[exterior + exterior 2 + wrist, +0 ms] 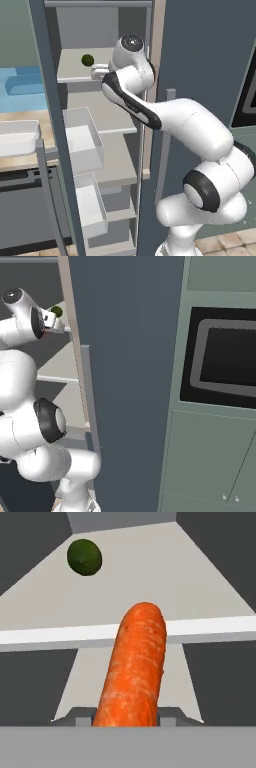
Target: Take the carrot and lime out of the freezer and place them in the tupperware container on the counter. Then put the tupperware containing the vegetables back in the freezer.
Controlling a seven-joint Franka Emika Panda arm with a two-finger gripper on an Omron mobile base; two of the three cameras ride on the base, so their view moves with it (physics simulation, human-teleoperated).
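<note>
In the hand view the orange carrot (135, 667) juts forward from my gripper (122, 719), whose jaws are shut on its thick end. It hangs in front of the freezer's upper shelf (200, 624). The dark green lime (84, 557) rests farther back on that shelf, to the left. From the left base view my hand (100, 72) sits at the front edge of the shelf (70, 75), with the lime (87, 60) just behind it. The white tupperware container (17, 136) stands on the beige counter (47, 127) at the left.
The open freezer door (52, 125) stands between the shelves and the counter, carrying white bins (82, 137) (91, 204). A translucent blue bin (22, 82) sits behind the counter. Right of the freezer is a wall oven (227, 358) over cabinets.
</note>
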